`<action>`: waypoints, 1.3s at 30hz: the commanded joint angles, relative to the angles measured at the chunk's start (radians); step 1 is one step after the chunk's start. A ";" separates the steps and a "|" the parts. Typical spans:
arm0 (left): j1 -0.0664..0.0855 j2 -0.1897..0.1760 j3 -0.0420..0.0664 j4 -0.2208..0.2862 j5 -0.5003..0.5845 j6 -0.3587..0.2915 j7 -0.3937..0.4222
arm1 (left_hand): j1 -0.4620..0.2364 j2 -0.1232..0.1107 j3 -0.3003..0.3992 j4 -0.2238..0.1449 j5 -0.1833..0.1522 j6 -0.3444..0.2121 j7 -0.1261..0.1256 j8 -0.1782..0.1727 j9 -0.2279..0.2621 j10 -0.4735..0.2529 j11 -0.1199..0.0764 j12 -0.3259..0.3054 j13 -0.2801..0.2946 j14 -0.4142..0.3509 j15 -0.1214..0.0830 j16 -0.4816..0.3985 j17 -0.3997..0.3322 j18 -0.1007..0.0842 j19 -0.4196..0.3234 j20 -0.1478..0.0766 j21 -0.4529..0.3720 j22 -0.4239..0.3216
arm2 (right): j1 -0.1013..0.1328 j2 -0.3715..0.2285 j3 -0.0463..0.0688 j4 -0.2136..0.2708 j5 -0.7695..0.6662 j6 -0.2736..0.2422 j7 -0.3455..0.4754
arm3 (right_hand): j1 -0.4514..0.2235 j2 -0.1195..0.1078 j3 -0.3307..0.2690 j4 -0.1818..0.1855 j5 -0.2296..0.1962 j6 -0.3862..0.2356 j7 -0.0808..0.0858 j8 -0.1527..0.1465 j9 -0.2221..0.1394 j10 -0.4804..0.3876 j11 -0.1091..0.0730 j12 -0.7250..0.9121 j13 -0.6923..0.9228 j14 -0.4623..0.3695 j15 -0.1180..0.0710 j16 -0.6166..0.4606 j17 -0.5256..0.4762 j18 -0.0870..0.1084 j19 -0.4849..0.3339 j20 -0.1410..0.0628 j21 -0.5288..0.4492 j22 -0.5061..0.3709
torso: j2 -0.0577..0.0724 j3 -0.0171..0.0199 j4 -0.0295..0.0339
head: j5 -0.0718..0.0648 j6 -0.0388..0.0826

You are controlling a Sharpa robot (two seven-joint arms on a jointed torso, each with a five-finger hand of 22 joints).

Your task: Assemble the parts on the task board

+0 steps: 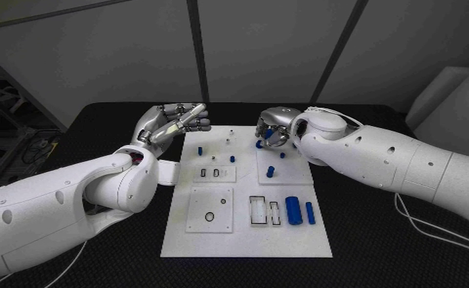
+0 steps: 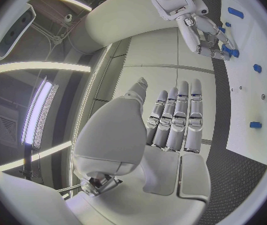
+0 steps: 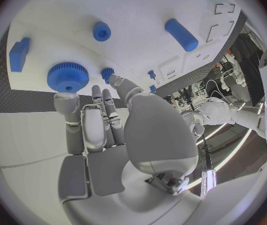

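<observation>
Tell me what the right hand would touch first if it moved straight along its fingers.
Most likely the blue gear: the right hand has its fingertips just short of it on the white board. Depth is uncertain.

Dim, bluish head view; sharp wrist views bend straight edges.

Desk point(image 1: 117, 261): black, carrying the white task board point(image 1: 245, 244) in its middle.
Left robot hand point(image 1: 178, 122): raised beside the board's far left corner, holding nothing.
Right robot hand point(image 1: 274, 129): above the board's far right part, fingers curled down near a blue part point(image 1: 260, 144).
Blue cylinders point(image 1: 293, 210): two lay side by side on the board's near right.
</observation>
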 commanded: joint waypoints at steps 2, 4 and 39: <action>0.001 0.000 0.001 0.003 -0.009 0.015 0.001 | -0.007 0.004 -0.001 -0.004 -0.004 0.002 0.003 -0.004 -0.001 0.005 0.004 -0.004 -0.001 0.007 0.002 -0.005 0.002 -0.009 0.008 0.002 0.004 -0.001 | 0.002 0.007 0.000 -0.005 -0.007 0.020 0.009 | 0.007 0.004 0.011 0.001 -0.006 -0.003 -0.001 -0.003 0.002 0.011 -0.001 0.006 0.001 0.048 0.002 0.007 0.005 -0.017 0.009 0.001 0.009 0.008 | 0.001 0.0006 -0.0016 | 0.003 -0.002; 0.001 0.000 0.001 0.003 -0.009 0.016 0.001 | -0.008 0.004 -0.001 -0.005 -0.004 0.001 0.003 -0.005 -0.001 0.005 0.004 -0.005 -0.001 0.007 0.003 -0.006 0.002 -0.009 0.008 0.002 0.004 -0.001 | 0.002 0.010 0.000 -0.008 -0.007 0.024 0.010 | 0.007 0.004 0.016 0.001 -0.007 -0.001 -0.002 -0.002 0.002 0.015 -0.002 0.006 0.001 0.048 0.002 0.010 0.007 -0.018 0.011 0.001 0.014 0.014 | 0.001 0.0007 -0.0017 | 0.003 -0.003; 0.001 0.000 0.001 0.004 -0.009 0.022 -0.009 | -0.007 0.008 -0.001 -0.006 -0.004 0.000 0.005 -0.009 -0.002 0.003 0.006 -0.010 -0.001 0.008 0.003 -0.009 0.003 -0.009 0.009 0.003 0.003 -0.002 | 0.001 0.035 -0.001 -0.041 0.000 0.029 0.025 | 0.031 0.023 0.097 -0.006 -0.043 0.068 -0.005 0.021 0.012 0.094 -0.015 0.012 0.004 0.044 -0.009 0.033 0.020 -0.022 0.012 -0.007 0.053 0.057 | 0.003 -0.0005 -0.0022 | 0.004 -0.014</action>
